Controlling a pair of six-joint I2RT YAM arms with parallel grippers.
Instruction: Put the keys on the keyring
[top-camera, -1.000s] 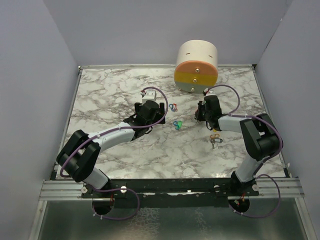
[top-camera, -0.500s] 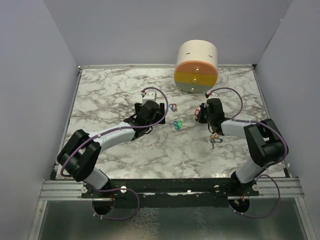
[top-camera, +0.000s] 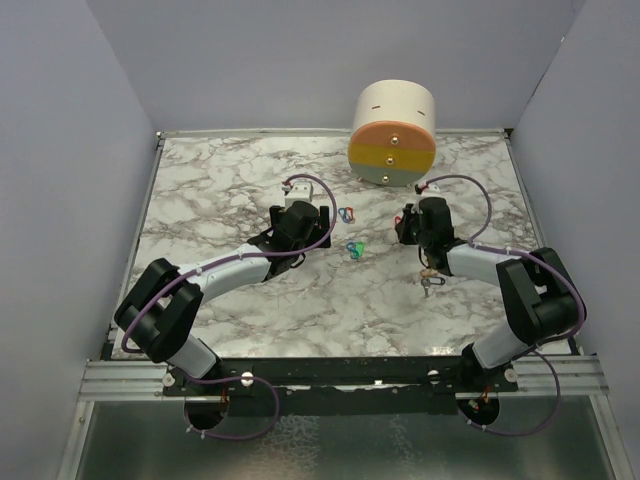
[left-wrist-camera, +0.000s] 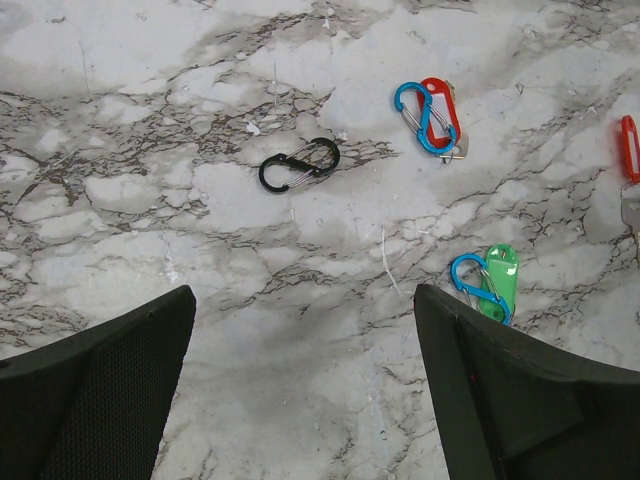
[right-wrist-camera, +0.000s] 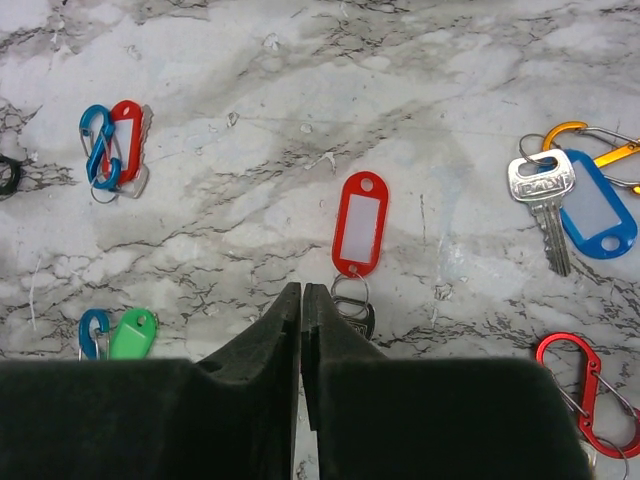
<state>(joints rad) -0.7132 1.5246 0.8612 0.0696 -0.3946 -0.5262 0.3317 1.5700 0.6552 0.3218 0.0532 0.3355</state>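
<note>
Silver key (right-wrist-camera: 545, 200) — lies flat in the right wrist view, head toward the far side and blade toward the near side. It touches a blue tag (right-wrist-camera: 592, 212), with an orange clip (right-wrist-camera: 590, 140) at its head. Second key (right-wrist-camera: 358, 318) — only the grey head shows, the rest is hidden. It sits on a small keyring (right-wrist-camera: 349, 290) at the foot of a red tag (right-wrist-camera: 358, 222), well apart from the first.

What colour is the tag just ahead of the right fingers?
Red tag with a pale insert; right wrist view shows it best.
</note>
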